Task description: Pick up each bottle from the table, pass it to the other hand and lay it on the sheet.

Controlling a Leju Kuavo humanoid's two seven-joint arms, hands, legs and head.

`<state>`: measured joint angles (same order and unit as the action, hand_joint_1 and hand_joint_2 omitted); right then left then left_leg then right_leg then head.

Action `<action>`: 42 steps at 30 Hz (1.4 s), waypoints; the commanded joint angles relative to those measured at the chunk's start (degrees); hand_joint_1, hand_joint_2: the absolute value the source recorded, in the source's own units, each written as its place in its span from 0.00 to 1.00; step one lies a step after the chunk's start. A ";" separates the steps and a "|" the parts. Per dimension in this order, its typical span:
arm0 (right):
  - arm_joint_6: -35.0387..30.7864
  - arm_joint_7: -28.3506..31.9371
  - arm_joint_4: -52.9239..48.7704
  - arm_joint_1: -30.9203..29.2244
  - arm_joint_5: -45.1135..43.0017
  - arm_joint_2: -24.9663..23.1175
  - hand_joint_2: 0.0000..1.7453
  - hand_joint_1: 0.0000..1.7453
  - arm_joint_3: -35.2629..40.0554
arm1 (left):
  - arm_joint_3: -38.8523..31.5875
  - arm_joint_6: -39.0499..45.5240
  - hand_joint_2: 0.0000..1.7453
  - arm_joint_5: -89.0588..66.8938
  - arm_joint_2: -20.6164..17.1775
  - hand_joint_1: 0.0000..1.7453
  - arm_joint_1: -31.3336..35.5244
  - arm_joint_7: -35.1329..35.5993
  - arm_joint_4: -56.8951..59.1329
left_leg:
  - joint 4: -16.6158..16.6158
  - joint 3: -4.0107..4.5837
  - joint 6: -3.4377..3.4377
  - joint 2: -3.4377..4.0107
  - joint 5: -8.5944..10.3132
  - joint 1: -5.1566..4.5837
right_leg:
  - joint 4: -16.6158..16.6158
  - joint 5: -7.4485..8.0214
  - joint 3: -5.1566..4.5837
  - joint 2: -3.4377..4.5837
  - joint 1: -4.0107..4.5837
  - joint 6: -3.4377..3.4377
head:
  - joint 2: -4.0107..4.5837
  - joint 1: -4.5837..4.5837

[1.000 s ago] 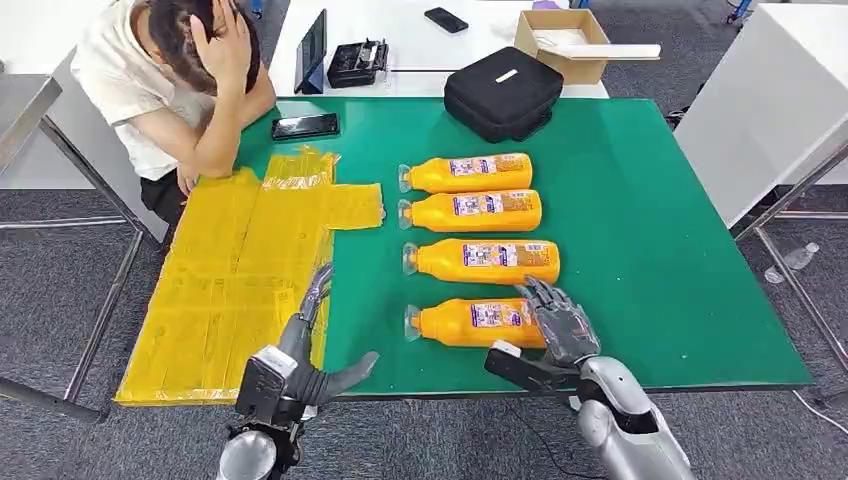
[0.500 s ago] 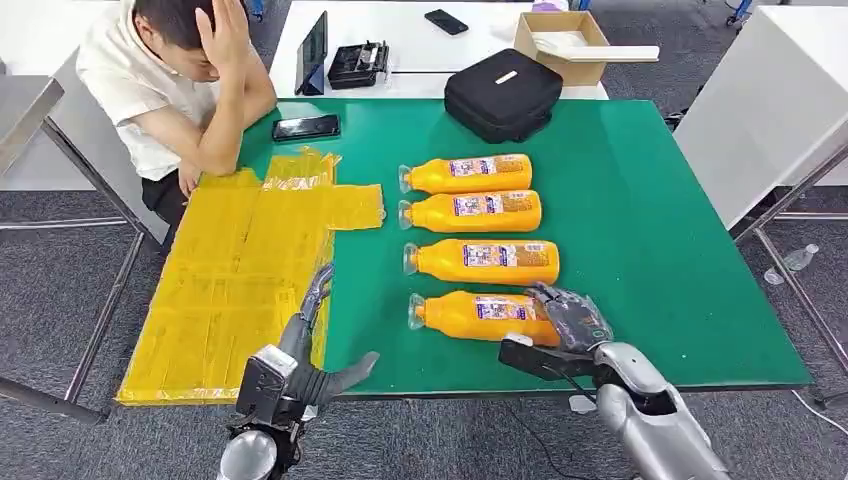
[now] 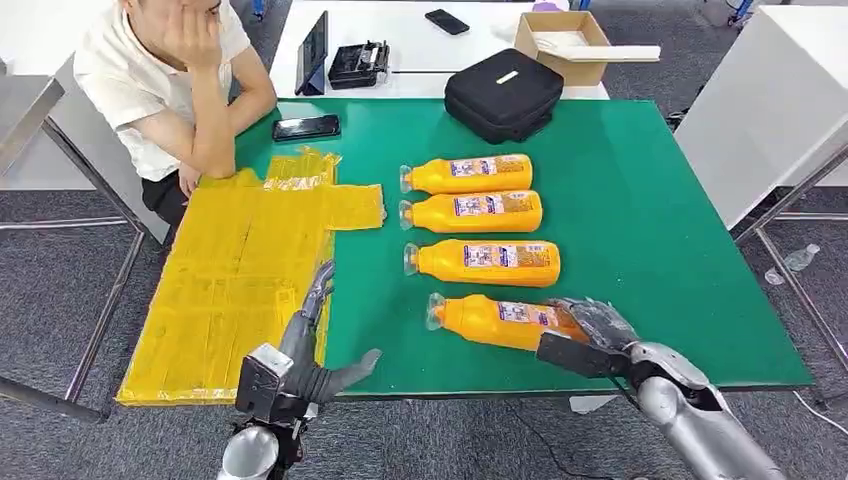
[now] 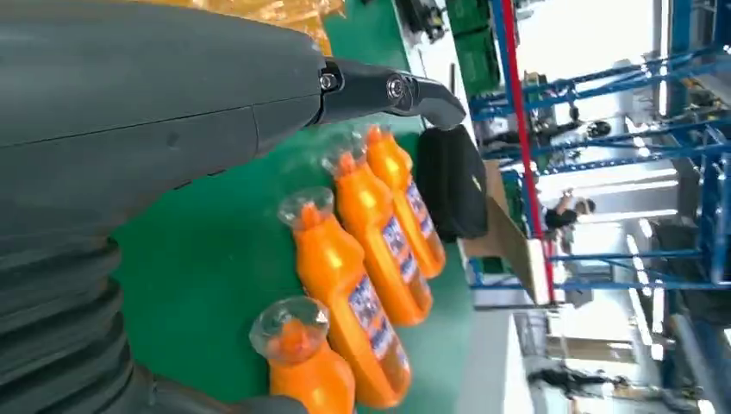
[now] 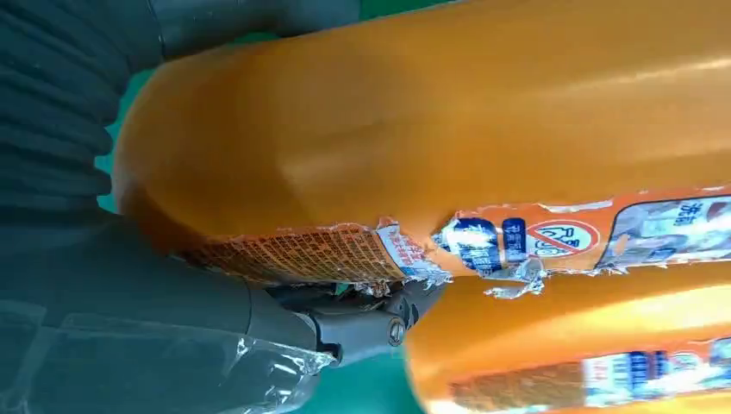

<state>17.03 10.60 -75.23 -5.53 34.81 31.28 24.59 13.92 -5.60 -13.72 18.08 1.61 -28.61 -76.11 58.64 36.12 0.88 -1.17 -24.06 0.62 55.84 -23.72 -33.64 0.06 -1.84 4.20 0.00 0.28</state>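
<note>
Orange, the nearest bottle (image 3: 500, 322) is gripped at its base by the right hand (image 3: 590, 330) at the bench's (image 3: 660, 230) five o'clock, tilted, while the left hand (image 3: 310, 360) is held open, empty, beside the yellow sheet (image 3: 230, 280).

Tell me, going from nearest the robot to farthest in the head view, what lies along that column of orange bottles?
Nearest bottle, gripped at its base by the right robot hand → second bottle → third bottle → fourth bottle → black case → cardboard box.
</note>
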 commanded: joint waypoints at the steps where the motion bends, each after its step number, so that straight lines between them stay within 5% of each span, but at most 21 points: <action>1: -2.04 0.22 -5.17 5.57 -2.67 0.07 1.00 1.00 -0.11 | 0.50 -0.63 1.00 4.93 1.77 0.00 3.00 1.16 3.60 | -0.01 -0.12 -0.04 -0.06 -0.05 0.07 | -0.03 -0.08 0.19 -0.16 0.11 -0.22 | 0.00 -0.02; 9: -3.67 2.39 -6.22 6.82 -4.91 -2.49 1.00 1.00 -1.87 | 0.58 -1.37 1.00 10.25 1.92 0.00 2.88 5.04 4.23 | 0.00 -0.07 0.00 0.03 -0.04 0.05 | -0.03 -0.04 0.08 -0.08 0.09 -0.16 | 0.00 -0.02; 11: -5.80 7.85 -3.89 2.86 -5.54 -9.10 1.00 1.00 -1.69 | 0.98 -8.44 1.00 31.57 1.92 0.00 3.32 17.45 10.82 | -0.09 -0.15 -0.03 0.11 -0.02 0.07 | -0.11 0.00 0.13 0.00 0.10 -0.18 | 0.00 -0.02; 15: -8.06 12.15 4.80 -7.29 -6.66 -21.17 1.00 1.00 -1.31 | 4.52 -11.48 1.00 35.52 0.91 0.00 3.54 12.53 16.87 | -0.25 -0.32 -0.08 0.83 -0.07 0.09 | -0.22 0.19 0.20 0.71 0.13 -0.28 | 0.00 0.02; 22: -12.12 12.24 -3.28 -5.56 -3.79 -30.24 1.00 1.00 -1.54 | 5.66 -9.43 1.00 36.17 0.03 0.00 1.94 13.35 10.07 | -0.06 -0.05 -0.11 0.87 -0.04 0.16 | 0.09 0.10 -0.18 0.61 0.20 -0.39 | 0.00 0.00; 29: -13.41 15.59 -4.17 -6.28 -1.04 -32.72 1.00 1.00 0.74 | 6.00 -14.08 1.00 44.37 -0.59 0.00 1.77 13.33 13.69 | -0.07 0.06 -0.06 0.71 0.00 0.10 | 0.12 0.08 -0.21 0.52 0.12 -0.29 | 0.00 0.00; 42: -12.16 13.13 1.36 -7.03 1.79 -34.66 1.00 1.00 3.08 | 5.34 -9.96 1.00 33.34 0.45 0.00 4.29 9.58 8.47 | -0.01 0.01 -0.06 0.67 -0.06 0.11 | 0.15 0.02 -0.12 0.44 0.16 -0.41 | 0.00 -0.02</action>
<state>4.08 25.49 -80.26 -9.70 35.01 -2.14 24.44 18.75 -18.12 25.97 17.27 3.77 -16.70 -66.49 58.61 36.37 0.83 -0.64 -23.99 0.70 56.00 -23.61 -33.99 0.47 -1.76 4.04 0.00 0.26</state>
